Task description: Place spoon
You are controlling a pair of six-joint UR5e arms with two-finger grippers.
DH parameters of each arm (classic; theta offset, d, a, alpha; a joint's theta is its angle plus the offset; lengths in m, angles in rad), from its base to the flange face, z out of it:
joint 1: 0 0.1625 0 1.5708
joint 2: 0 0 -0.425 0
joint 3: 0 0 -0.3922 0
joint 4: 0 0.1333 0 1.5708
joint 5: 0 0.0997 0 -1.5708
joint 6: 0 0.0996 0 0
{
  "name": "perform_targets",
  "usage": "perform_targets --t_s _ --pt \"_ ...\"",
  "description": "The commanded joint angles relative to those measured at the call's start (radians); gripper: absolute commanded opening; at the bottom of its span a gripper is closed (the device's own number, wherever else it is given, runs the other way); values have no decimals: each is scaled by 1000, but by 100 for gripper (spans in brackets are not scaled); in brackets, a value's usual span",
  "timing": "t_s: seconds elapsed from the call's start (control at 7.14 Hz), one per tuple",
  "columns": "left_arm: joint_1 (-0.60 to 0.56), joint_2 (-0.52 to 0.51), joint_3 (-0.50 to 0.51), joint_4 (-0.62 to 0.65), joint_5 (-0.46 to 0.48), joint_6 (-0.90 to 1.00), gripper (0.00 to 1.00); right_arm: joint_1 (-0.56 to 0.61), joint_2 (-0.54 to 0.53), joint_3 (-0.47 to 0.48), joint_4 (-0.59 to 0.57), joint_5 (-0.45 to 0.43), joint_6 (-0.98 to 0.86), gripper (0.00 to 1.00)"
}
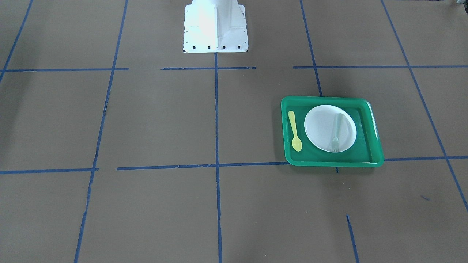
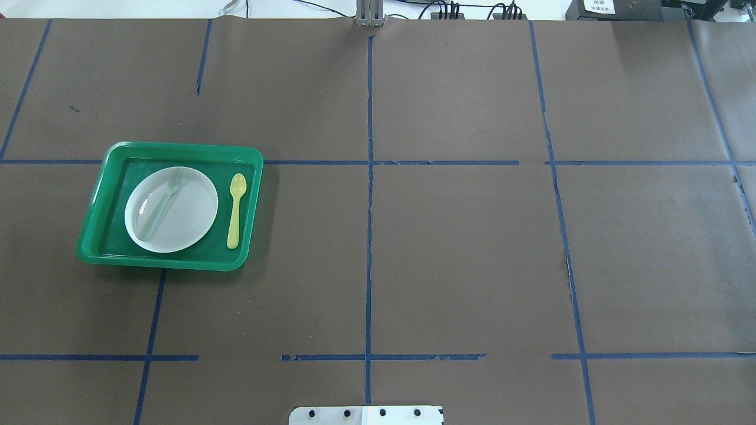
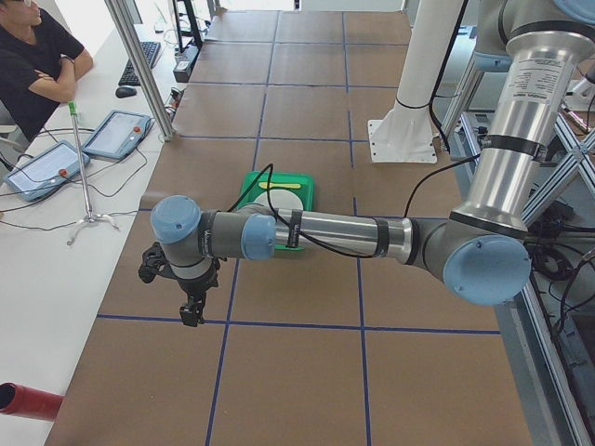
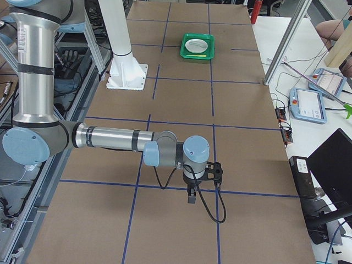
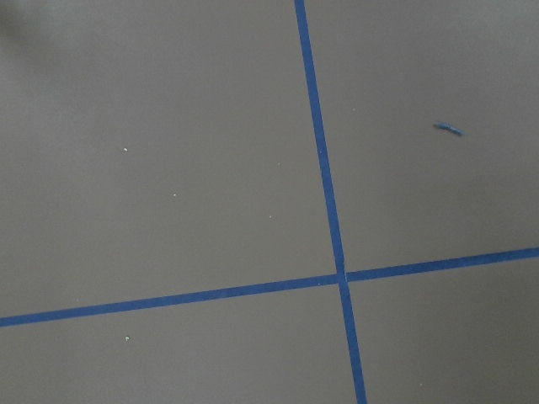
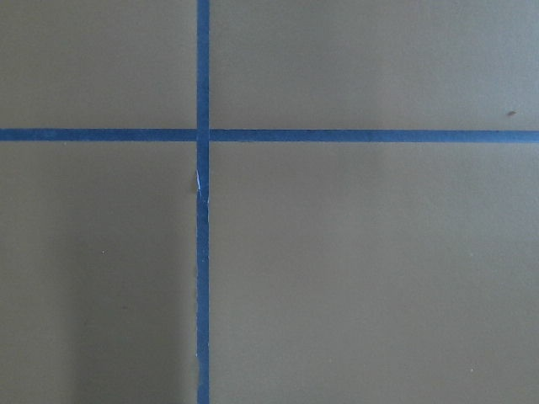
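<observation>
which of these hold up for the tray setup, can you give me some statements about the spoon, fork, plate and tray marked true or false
1. The spoon lies on the plate. False: it lies on the tray floor beside the plate.
2. The fork lies on the plate. True.
3. The tray is green. True.
4. The spoon and fork touch each other. False: they lie apart, with part of the plate between them.
5. The tray sits on the robot's right side. False: it is on the robot's left side.
</observation>
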Motion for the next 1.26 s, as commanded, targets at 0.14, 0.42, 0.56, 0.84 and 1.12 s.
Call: perform_targets --t_s 0.14,0.42,0.56,0.84,1.12 --pt "4 68 -31 -61 -2 -3 100 0 0 0 0 0 0 100" --pt "7 68 -34 0 0 2 100 0 0 0 0 0 0 100" --pt "7 71 -32 3 0 2 100 0 0 0 0 0 0 100" --pt "7 70 -31 2 1 2 100 0 0 0 0 0 0 100" --pt "7 70 -31 2 3 2 100 0 0 0 -1 0 0 100"
